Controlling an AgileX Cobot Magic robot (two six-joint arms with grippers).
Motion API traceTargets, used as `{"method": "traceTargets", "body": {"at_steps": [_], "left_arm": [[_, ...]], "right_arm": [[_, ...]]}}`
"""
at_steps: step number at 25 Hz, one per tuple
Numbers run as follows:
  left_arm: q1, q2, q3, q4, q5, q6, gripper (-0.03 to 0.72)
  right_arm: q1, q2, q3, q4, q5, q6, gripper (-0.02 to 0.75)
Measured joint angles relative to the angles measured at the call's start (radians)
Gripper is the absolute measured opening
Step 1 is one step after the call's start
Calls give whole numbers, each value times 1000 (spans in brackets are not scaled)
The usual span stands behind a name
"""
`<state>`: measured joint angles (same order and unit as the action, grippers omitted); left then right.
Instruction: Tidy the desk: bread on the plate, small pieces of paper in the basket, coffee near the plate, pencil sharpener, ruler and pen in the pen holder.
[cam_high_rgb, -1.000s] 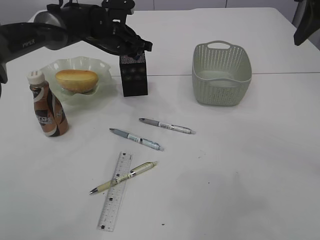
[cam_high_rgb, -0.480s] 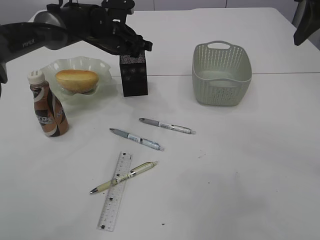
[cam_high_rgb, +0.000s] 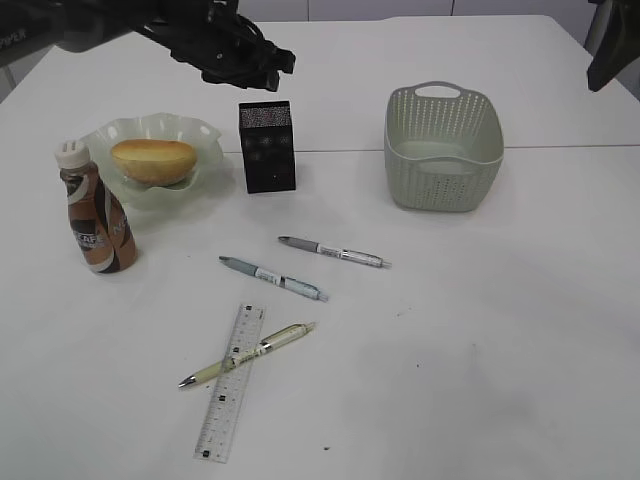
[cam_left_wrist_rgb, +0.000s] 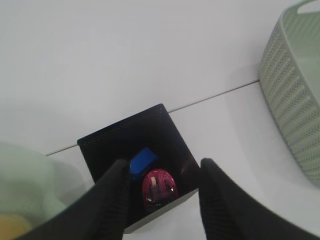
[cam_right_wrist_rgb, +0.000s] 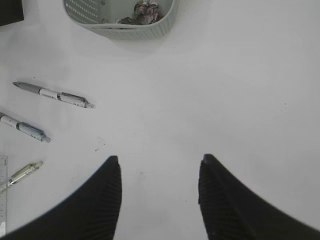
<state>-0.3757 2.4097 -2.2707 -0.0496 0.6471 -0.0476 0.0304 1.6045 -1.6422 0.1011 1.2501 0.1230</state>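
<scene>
The ruler (cam_high_rgb: 230, 385) lies nearest the front edge of the counter (cam_high_rgb: 480, 330), left of the middle, its long axis running from front to back with a slight lean to the right, and a yellowish pen (cam_high_rgb: 247, 354) lies slantwise across its far half, touching it. Just beyond them a blue-grey pen (cam_high_rgb: 273, 278) and then a grey pen (cam_high_rgb: 334, 252) lie flat, both pointing left to right. Farther back stands the pen holder (cam_high_rgb: 267, 146), upright, with a pink pencil sharpener (cam_left_wrist_rgb: 159, 186) already inside. The left pincer (cam_high_rgb: 250, 62) hangs above and behind the holder, jaws apart and empty. I judge the left arm nearer to the ruler, since the right pincer (cam_right_wrist_rgb: 159, 200), also apart and empty, sits by the counter's far right edge beyond the basket (cam_high_rgb: 443, 145)
</scene>
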Motion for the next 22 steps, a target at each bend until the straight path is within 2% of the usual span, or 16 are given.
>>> {"method": "traceTargets", "body": {"at_steps": [4,12,16,22], "left_arm": [[0,-48,0,2,99,0,341],[0,-128,0,-4,544,-5,342],[0,-148,0,-35,591,-80,341],[-2,-167,0,-95,594,-127,341]], "right_arm": [[0,0,0,0,0,0,372],[0,0,0,0,0,0,372],[0,0,0,8,0,0,372],[0,0,0,33,0,0,372]]}}
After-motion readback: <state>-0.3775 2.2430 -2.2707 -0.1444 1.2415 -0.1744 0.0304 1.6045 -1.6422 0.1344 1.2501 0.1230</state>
